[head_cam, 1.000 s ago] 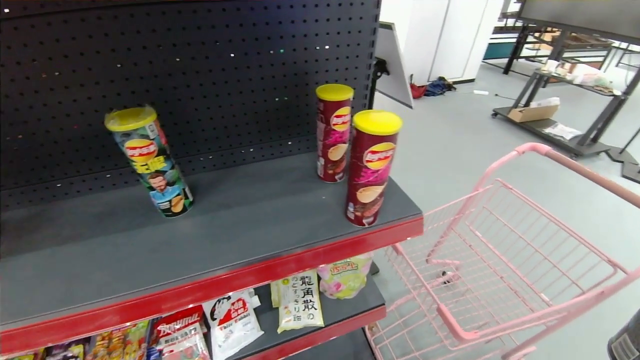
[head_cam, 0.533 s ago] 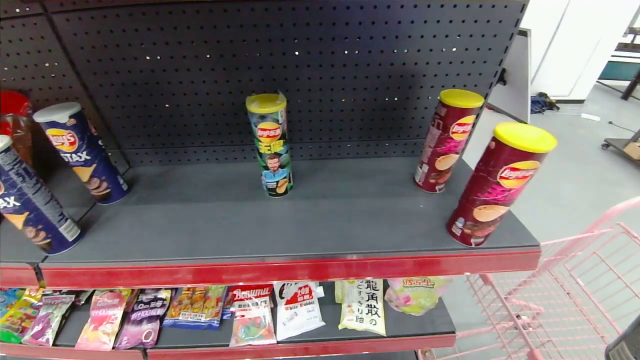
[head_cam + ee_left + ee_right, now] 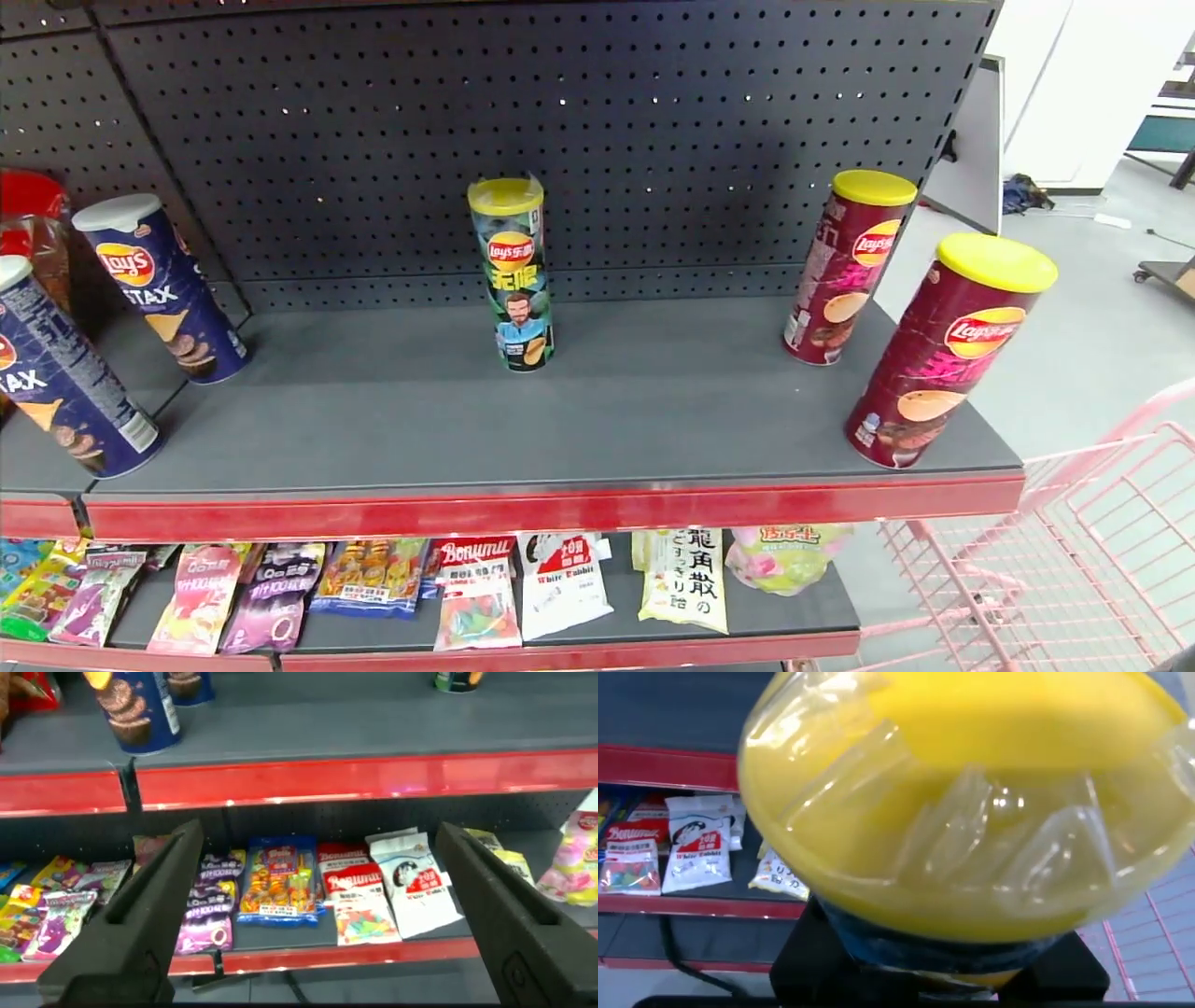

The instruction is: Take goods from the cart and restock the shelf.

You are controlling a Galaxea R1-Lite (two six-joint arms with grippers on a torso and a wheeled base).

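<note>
A chips can with a yellow lid (image 3: pixel 971 812) stands close in front of the right wrist camera, with my right gripper (image 3: pixel 938 966) shut around its body below the lid. My left gripper (image 3: pixel 318 905) is open with nothing between its fingers (image 3: pixel 140 915), and it faces the lower snack shelf (image 3: pixel 308 952). On the grey upper shelf (image 3: pixel 560 420) stand a green can (image 3: pixel 513 275) in the middle and two maroon cans (image 3: pixel 850 266) (image 3: pixel 948 350) at the right end. Part of the pink cart (image 3: pixel 1102 541) shows at the lower right.
Two blue cans (image 3: pixel 163 289) (image 3: pixel 61 373) stand at the shelf's left end. Open shelf floor lies between the green can and the maroon cans. Snack bags (image 3: pixel 560 583) fill the lower shelf. A black pegboard (image 3: pixel 560 112) backs the shelf.
The head camera has swung left, from the cart toward the shelf front; the blue cans have come into view. The cans on the shelf have not moved.
</note>
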